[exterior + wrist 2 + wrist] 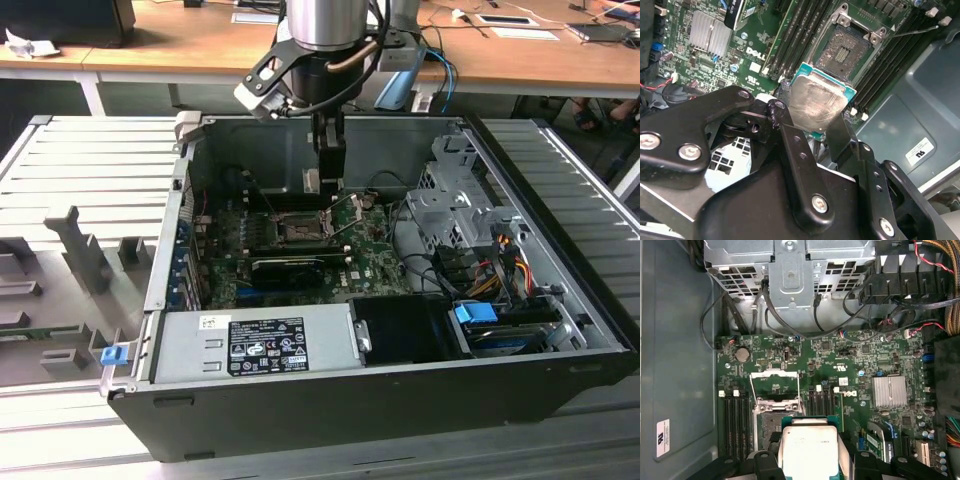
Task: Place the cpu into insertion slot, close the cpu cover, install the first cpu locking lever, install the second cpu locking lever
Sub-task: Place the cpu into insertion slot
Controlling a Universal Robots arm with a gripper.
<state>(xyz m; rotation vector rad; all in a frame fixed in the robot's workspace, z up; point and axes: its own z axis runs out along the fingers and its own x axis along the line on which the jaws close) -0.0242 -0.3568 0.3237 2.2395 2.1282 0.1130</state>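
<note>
Dull, smeared metal faces the small square cpu (817, 102), rimmed by teal-green board. The black two-finger gripper (812, 120) has its jaws clamped on the chip's opposite edges. Just beyond the jaws, clear of the chip, the square black insertion slot (846, 49) lies uncovered in its silver frame. The first wrist view adds the thin silver cpu cover (775, 373), raised at the slot's far edge. The exterior view shows the jaws hanging inside an open dark-grey computer case (400, 420).
</note>
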